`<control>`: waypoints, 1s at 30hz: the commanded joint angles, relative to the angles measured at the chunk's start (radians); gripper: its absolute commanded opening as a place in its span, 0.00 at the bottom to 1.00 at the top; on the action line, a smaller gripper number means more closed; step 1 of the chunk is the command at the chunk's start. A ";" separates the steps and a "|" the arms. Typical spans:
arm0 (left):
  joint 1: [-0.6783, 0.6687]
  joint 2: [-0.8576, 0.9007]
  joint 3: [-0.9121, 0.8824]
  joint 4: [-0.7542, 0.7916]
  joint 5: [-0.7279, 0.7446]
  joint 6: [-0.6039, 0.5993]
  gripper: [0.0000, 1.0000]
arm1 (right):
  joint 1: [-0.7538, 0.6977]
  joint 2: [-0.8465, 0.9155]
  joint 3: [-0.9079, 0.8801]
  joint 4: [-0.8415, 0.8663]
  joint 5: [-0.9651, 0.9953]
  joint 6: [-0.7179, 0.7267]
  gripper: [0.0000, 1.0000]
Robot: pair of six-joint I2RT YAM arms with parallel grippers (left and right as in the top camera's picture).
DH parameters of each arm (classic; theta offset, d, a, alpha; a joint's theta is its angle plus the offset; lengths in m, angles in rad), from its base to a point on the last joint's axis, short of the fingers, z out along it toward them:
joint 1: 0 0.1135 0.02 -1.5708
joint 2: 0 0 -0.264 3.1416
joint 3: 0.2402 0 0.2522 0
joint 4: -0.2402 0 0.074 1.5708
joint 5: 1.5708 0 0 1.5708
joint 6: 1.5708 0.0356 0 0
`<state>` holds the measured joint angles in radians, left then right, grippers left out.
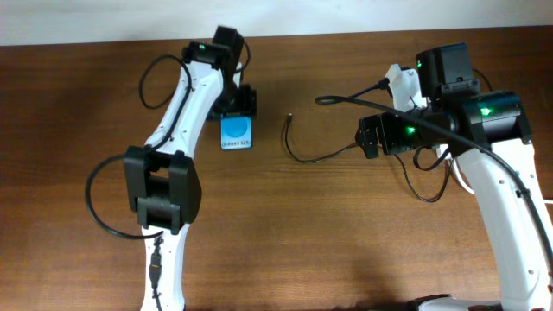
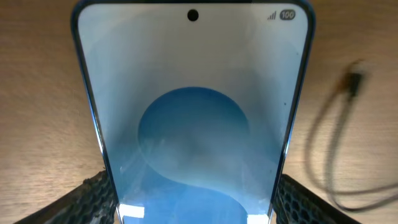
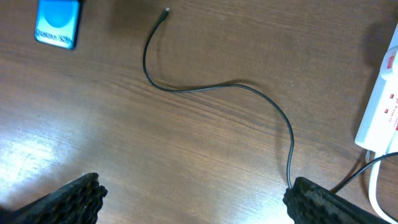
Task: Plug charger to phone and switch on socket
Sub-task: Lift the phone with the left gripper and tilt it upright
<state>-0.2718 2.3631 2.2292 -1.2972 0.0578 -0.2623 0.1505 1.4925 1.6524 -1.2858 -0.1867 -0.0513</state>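
Observation:
The phone [image 1: 237, 132] is held above the table with its blue-and-white screen up. It fills the left wrist view [image 2: 193, 112]. My left gripper [image 2: 194, 202] has a finger against each long edge of the phone, shut on it; in the overhead view it [image 1: 238, 105] sits at the phone's far end. The charger [image 1: 298, 154], a thin black cable, curves on the table to the phone's right, its plug tip [image 3: 166, 10] lying free. My right gripper [image 3: 193, 193] is open and empty above the cable. The socket [image 3: 380, 109] is white with red marks, at the right edge.
The socket [image 1: 401, 83] is partly hidden under the right arm in the overhead view, and its thick white cord [image 3: 373, 186] runs off at the lower right. The arms' own black cables loop at the left [image 1: 99, 207] and right [image 1: 428, 186].

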 commanded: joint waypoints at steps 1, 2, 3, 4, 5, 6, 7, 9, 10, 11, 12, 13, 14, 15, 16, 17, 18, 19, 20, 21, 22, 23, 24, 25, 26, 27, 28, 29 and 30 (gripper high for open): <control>0.007 -0.005 0.145 -0.052 0.060 -0.013 0.30 | 0.006 0.003 0.013 0.020 -0.017 0.049 0.98; 0.007 -0.005 0.166 -0.061 0.073 -0.013 0.29 | 0.006 0.003 0.013 0.026 -0.016 0.062 0.98; 0.007 -0.005 0.183 -0.068 0.091 -0.017 0.20 | 0.006 0.004 0.013 0.032 -0.016 0.074 0.98; 0.007 -0.005 0.201 -0.077 0.111 -0.048 0.12 | 0.006 0.004 0.013 0.040 -0.016 0.094 0.98; 0.007 -0.005 0.211 -0.081 0.123 -0.082 0.04 | 0.006 0.004 0.013 0.046 -0.016 0.112 0.98; 0.007 -0.005 0.218 -0.083 0.132 -0.119 0.00 | 0.006 0.004 0.013 0.053 -0.017 0.127 0.98; 0.007 -0.005 0.222 -0.085 0.146 -0.167 0.00 | 0.006 0.004 0.013 0.061 -0.017 0.153 0.98; 0.007 -0.005 0.222 -0.085 0.185 -0.246 0.00 | 0.006 0.005 0.013 0.076 -0.016 0.209 0.98; 0.007 -0.005 0.222 -0.085 0.202 -0.274 0.00 | 0.006 0.006 0.013 0.082 -0.016 0.233 0.98; 0.008 -0.005 0.222 -0.085 0.219 -0.299 0.00 | 0.006 0.007 0.013 0.087 -0.016 0.258 0.98; 0.009 -0.005 0.222 -0.085 0.237 -0.335 0.00 | 0.006 0.011 0.013 0.094 -0.016 0.291 0.98; 0.011 -0.006 0.222 -0.086 0.253 -0.365 0.00 | 0.006 0.014 0.013 0.098 -0.016 0.321 0.98; 0.011 -0.007 0.222 -0.089 0.272 -0.402 0.00 | 0.006 0.020 0.013 0.102 -0.016 0.354 0.98; 0.012 -0.007 0.222 -0.095 0.297 -0.459 0.00 | 0.006 0.028 0.013 0.107 -0.016 0.388 0.98; 0.013 -0.007 0.222 -0.104 0.322 -0.514 0.00 | 0.006 0.038 0.013 0.111 -0.017 0.412 0.98; 0.013 -0.007 0.222 -0.111 0.342 -0.561 0.00 | 0.006 0.050 0.013 0.114 -0.021 0.436 0.99; 0.013 -0.007 0.222 -0.118 0.366 -0.614 0.00 | 0.006 0.063 0.013 0.116 -0.028 0.454 0.98; 0.013 -0.007 0.222 -0.120 0.380 -0.653 0.00 | 0.006 0.074 0.013 0.119 -0.040 0.454 0.98; 0.013 -0.007 0.222 -0.123 0.396 -0.687 0.00 | 0.006 0.086 0.013 0.123 -0.055 0.454 0.98; 0.013 -0.007 0.222 -0.126 0.418 -0.725 0.00 | 0.006 0.100 0.013 0.126 -0.074 0.454 0.98; 0.013 -0.007 0.222 -0.129 0.438 -0.745 0.00 | 0.006 0.114 0.013 0.131 -0.092 0.453 0.98; 0.013 -0.007 0.222 -0.130 0.459 -0.748 0.00 | 0.007 0.127 0.013 0.135 -0.100 0.454 0.98; 0.013 -0.007 0.222 -0.129 0.475 -0.748 0.00 | 0.007 0.135 0.013 0.136 -0.102 0.453 0.98; 0.013 -0.007 0.222 -0.129 0.483 -0.748 0.00 | 0.007 0.142 0.013 0.138 -0.102 0.453 0.98; 0.013 -0.007 0.222 -0.130 0.493 -0.748 0.00 | 0.007 0.147 0.013 0.138 -0.102 0.453 0.98; 0.013 -0.007 0.222 -0.129 0.502 -0.748 0.00 | 0.006 0.150 0.013 0.138 -0.101 0.453 0.98; 0.013 -0.007 0.222 -0.129 0.514 -0.748 0.00 | 0.006 0.151 0.013 0.140 -0.101 0.453 0.98; 0.013 -0.007 0.222 -0.129 0.523 -0.747 0.00 | 0.006 0.151 0.013 0.142 -0.101 0.453 0.98; 0.013 -0.007 0.222 -0.129 0.536 -0.747 0.00 | 0.006 0.151 0.013 0.143 -0.100 0.453 0.98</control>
<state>-0.2661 2.3631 2.4237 -1.4254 0.5110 -0.9787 0.1505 1.6432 1.6524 -1.1481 -0.2710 0.3927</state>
